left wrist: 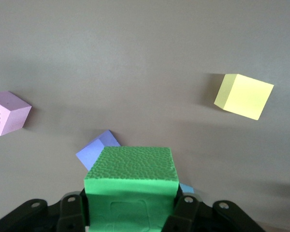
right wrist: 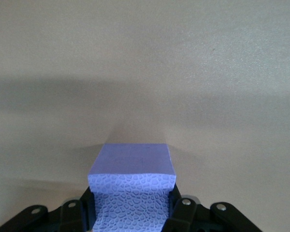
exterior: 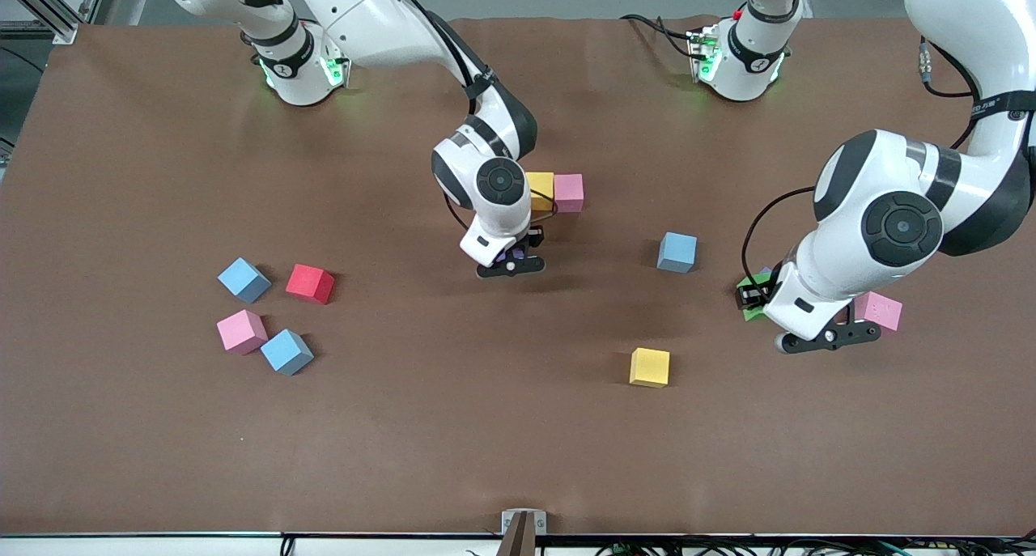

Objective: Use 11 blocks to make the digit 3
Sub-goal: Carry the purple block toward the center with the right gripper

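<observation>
Your left pincer (left wrist: pixel 130 212) pinches a green block (left wrist: pixel 130 186) with a pebbled face, over the bench (exterior: pixel 405 426) near a pink block (exterior: pixel 881 310). Your right pincer (right wrist: pixel 130 212) pinches a purple block (right wrist: pixel 131 193) beside the yellow block (exterior: pixel 541 188). The left wrist view shows another purple block (left wrist: pixel 97 151) under the green one.

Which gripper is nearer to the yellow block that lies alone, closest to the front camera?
Left. The left gripper, jaws shut on a green block, is high up but nearer to the yellow block across the table; the right gripper, holding a purple block, is farther away.
</observation>
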`<control>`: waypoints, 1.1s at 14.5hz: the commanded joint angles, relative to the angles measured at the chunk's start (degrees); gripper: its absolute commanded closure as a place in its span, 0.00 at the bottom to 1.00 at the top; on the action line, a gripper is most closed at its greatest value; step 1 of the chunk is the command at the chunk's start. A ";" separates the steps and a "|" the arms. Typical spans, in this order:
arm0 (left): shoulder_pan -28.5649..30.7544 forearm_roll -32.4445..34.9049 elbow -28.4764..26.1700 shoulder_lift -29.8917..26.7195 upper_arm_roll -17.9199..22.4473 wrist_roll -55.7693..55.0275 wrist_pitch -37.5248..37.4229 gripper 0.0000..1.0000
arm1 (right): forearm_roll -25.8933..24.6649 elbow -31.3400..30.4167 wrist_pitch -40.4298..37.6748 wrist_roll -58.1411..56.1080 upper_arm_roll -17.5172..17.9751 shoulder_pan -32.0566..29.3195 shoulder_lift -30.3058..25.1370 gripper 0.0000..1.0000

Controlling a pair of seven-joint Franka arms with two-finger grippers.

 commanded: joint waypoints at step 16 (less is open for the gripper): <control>0.78 -0.93 0.73 -1.26 -0.18 -0.73 -3.31 0.78 | 0.34 -5.39 0.09 0.95 0.22 2.01 -0.51 0.66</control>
